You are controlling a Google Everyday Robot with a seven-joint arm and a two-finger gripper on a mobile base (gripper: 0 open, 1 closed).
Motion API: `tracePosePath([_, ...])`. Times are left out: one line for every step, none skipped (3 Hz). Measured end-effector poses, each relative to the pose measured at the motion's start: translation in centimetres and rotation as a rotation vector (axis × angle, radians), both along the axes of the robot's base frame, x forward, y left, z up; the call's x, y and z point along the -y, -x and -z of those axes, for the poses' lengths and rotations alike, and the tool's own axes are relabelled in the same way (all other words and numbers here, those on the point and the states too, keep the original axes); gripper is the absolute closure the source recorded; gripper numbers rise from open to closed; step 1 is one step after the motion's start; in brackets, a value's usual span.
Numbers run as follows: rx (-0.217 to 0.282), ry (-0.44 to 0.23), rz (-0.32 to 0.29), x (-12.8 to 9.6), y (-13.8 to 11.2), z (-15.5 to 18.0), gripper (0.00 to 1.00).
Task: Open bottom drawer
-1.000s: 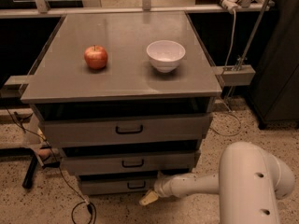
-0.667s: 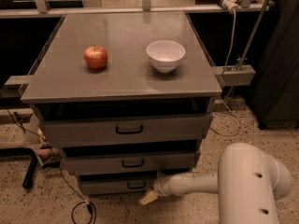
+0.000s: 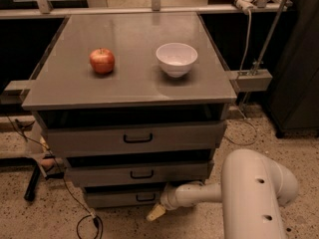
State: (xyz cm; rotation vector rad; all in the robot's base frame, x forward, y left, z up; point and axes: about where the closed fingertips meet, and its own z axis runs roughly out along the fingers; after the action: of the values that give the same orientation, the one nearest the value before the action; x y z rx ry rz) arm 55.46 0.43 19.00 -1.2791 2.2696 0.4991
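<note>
The bottom drawer point(image 3: 119, 198) is the narrowest grey panel of three, low in the cabinet, with a small black loop handle point(image 3: 145, 197) at its centre. Its front sits about flush under the middle drawer point(image 3: 139, 174). My white arm point(image 3: 254, 193) reaches in from the lower right. My gripper point(image 3: 155, 212) is low near the floor, just right of and below the bottom drawer's handle, with a pale yellowish fingertip point(image 3: 155, 212) showing. It does not visibly hold the handle.
The top drawer point(image 3: 134, 138) has the larger black handle. A red apple point(image 3: 102, 60) and a white bowl point(image 3: 176, 59) sit on the grey cabinet top point(image 3: 134, 88). Black cables point(image 3: 84, 220) lie on the speckled floor at left. A dark cabinet point(image 3: 299, 59) stands at right.
</note>
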Motion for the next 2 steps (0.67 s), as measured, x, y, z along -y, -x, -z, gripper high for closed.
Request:
tracePosePath([-0.001, 0.001, 0.000, 0.00, 0.02, -0.31, 0.00])
tracePosePath([-0.032, 0.018, -0.008, 0.06, 0.98, -0.09, 0.00])
